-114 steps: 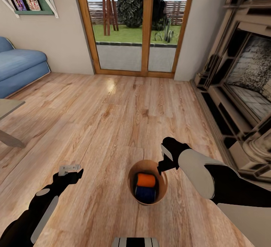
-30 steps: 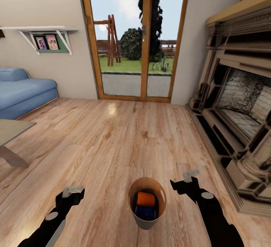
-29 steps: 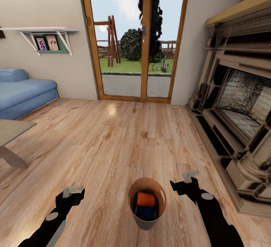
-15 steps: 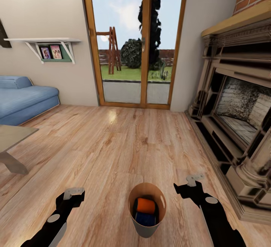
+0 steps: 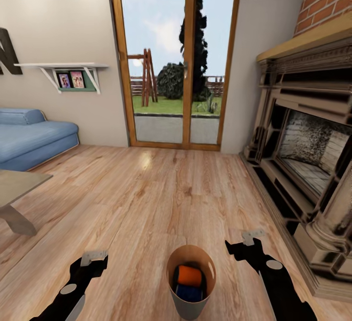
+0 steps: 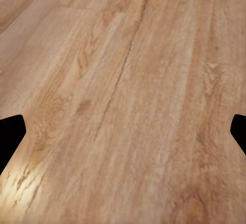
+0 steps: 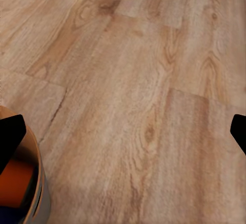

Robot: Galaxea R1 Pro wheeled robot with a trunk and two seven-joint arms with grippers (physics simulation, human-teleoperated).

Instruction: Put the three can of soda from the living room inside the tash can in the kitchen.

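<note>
Tash can [image 5: 190, 282]: lower centre, upright on wood floor [image 5: 161, 189], placed between both arms for loading. Holding orange soda can [image 5: 189, 275] above blue soda can [image 5: 188, 292]. Left gripper [image 5: 94, 257], lower left, and right gripper [image 5: 246, 241], lower right: both empty, jaws spread.

We count one tash can [image 5: 190, 301] standing on the wooden floor [image 5: 161, 198], and inside it two cans of soda that we can make out: one orange can [image 5: 189, 275] and one blue can [image 5: 188, 291] just beside it. Two grippers hang over the floor, the left gripper [image 5: 93, 257] and the right gripper [image 5: 244, 242], one on each side of the tash can. Around the room we count one blue sofa [image 5: 34, 137], one tabletop [image 5: 19, 184], one wall shelf [image 5: 61, 66] holding two framed pictures [image 5: 71, 80], one glazed double door [image 5: 178, 57] and one fireplace [image 5: 308, 154].
</note>
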